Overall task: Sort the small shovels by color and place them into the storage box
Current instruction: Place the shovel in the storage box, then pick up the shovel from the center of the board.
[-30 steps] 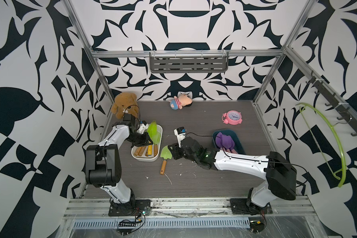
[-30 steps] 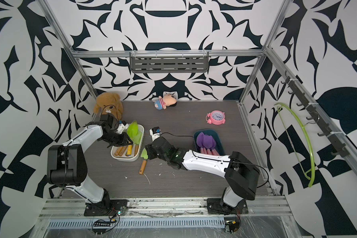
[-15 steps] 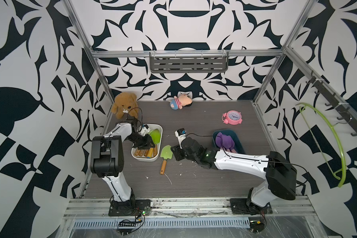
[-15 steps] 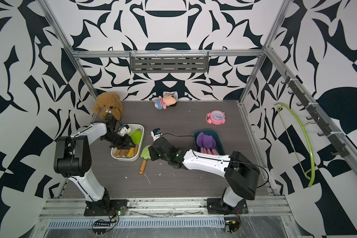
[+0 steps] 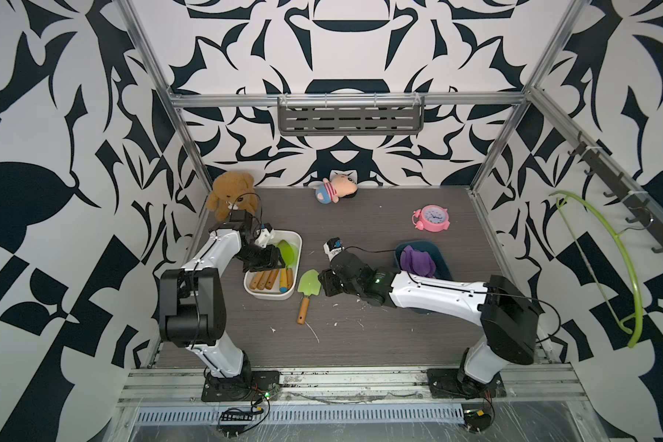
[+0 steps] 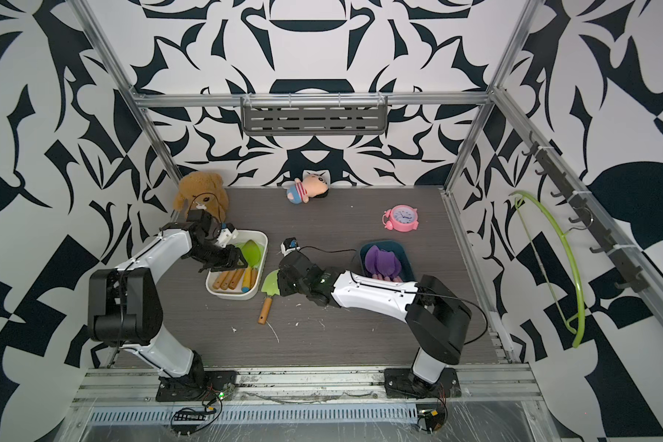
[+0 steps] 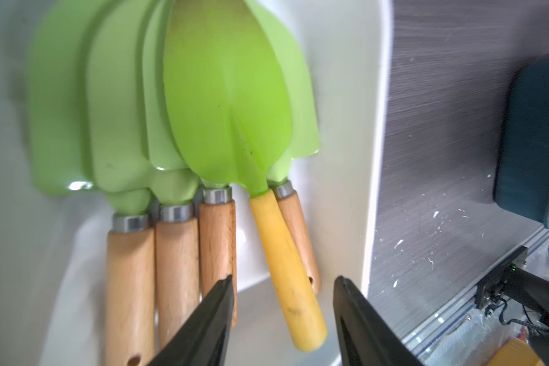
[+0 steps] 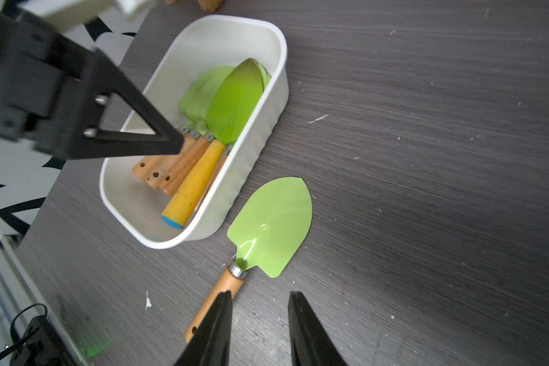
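Shovel (image 5: 306,294) flat beside white box (image 5: 267,294), long axis front-to-back, blade rearward; left gripper (image 7: 284,279) and right gripper (image 8: 260,293) parted, gripping nothing.

No text, brand or number can be read anywhere. The only candidate is the dial of the pink alarm clock (image 5: 432,218) at the far right of the worktop (image 5: 376,233) — in both top views its marks are too small to make out.
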Motion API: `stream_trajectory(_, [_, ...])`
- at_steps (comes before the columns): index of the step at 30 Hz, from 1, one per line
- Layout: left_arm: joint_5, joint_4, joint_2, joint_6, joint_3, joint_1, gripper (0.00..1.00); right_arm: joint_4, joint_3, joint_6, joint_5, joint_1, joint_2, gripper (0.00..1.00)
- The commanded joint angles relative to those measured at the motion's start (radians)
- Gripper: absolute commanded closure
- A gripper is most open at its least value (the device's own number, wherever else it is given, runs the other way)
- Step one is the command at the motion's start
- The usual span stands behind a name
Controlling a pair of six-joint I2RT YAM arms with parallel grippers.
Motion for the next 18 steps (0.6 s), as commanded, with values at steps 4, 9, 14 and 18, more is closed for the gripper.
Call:
stream_trajectory(4, [0.102,0.033,-0.121,0.043,-0.082,0.003,0.43,-0.067,0.092,0.147,-0.175,-0.038,0.114,0.67])
stream_trajectory(9, [0.111,0.04,-0.172,0.08,-0.119,-0.046,0.43,-0.042,0.077,0.208,-0.218,-0.04,0.15,0.68])
stream_trajectory(14, [0.058,0.038,-0.179,0.117,-0.125,-0.126,0.43,-0.062,0.114,0.228,-0.276,-0.038,0.196,0.68])
stream_trajectory(18, [0.022,0.048,-0.17,0.098,-0.121,-0.138,0.42,-0.035,0.087,0.283,-0.298,-0.023,0.193,0.68])
